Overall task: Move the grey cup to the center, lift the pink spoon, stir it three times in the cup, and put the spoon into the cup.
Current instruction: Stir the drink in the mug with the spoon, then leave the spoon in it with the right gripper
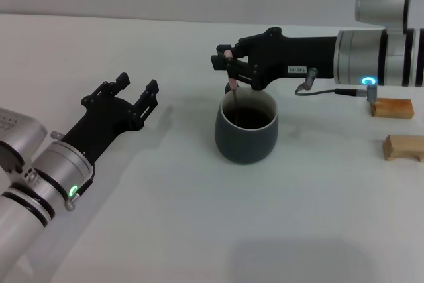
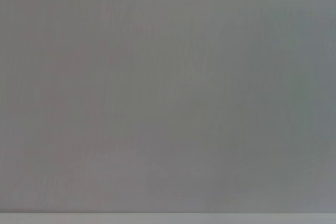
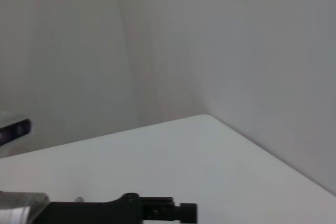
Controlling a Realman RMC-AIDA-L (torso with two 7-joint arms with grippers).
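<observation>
The grey cup [image 1: 246, 127] stands near the middle of the white table, dark liquid showing inside its white wall. Right above its far left rim my right gripper [image 1: 230, 65] is shut on the pink spoon [image 1: 233, 85], which hangs nearly upright with its lower end dipped into the cup. Over on the left, my left gripper [image 1: 136, 89] is open above the table, well apart from the cup and holding nothing. The right wrist view shows only the other arm's black gripper [image 3: 173, 211] and bare table.
Two small wooden blocks [image 1: 391, 107] [image 1: 403, 147] lie at the table's right edge, under and in front of the right forearm. The left wrist view is plain grey.
</observation>
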